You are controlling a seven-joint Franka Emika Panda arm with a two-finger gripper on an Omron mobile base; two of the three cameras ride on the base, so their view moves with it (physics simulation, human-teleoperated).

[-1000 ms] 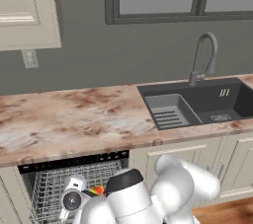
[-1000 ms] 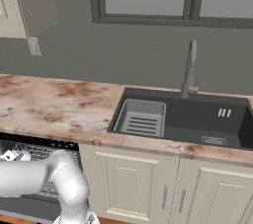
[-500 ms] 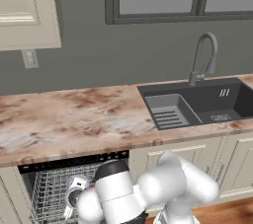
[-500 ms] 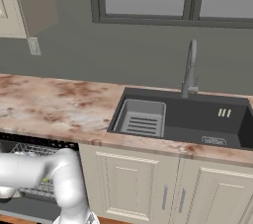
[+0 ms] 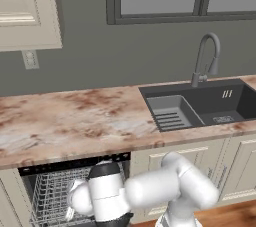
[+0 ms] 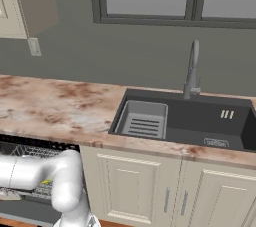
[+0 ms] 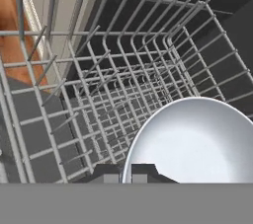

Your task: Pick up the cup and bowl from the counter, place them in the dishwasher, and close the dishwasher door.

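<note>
The gripper (image 7: 126, 173) reaches down into the open dishwasher (image 5: 55, 196), just above the wire rack (image 7: 113, 94). In the hand view its two dark fingertips (image 7: 106, 172) rise close together at the bottom edge, with the rim of the bowl (image 7: 197, 139) running up between them. The fingers look pinched onto that rim, so the bowl appears to be held. The bowl spreads to the right of the fingertips and beyond them, its pale inside facing the camera, hanging over the rack's grid. Ahead of the gripper and to its left the rack's tines stand in rows, with the dark tub wall behind them.

In the left base view the arm (image 5: 150, 191) bends low below the counter (image 5: 75, 121) edge, its hand hidden in front of the rack. In the right base view a small yellow patch (image 6: 46, 183) shows in the rack just behind the arm; whether it is the cup I cannot tell. The sink (image 5: 200, 106) lies well off to the right.
</note>
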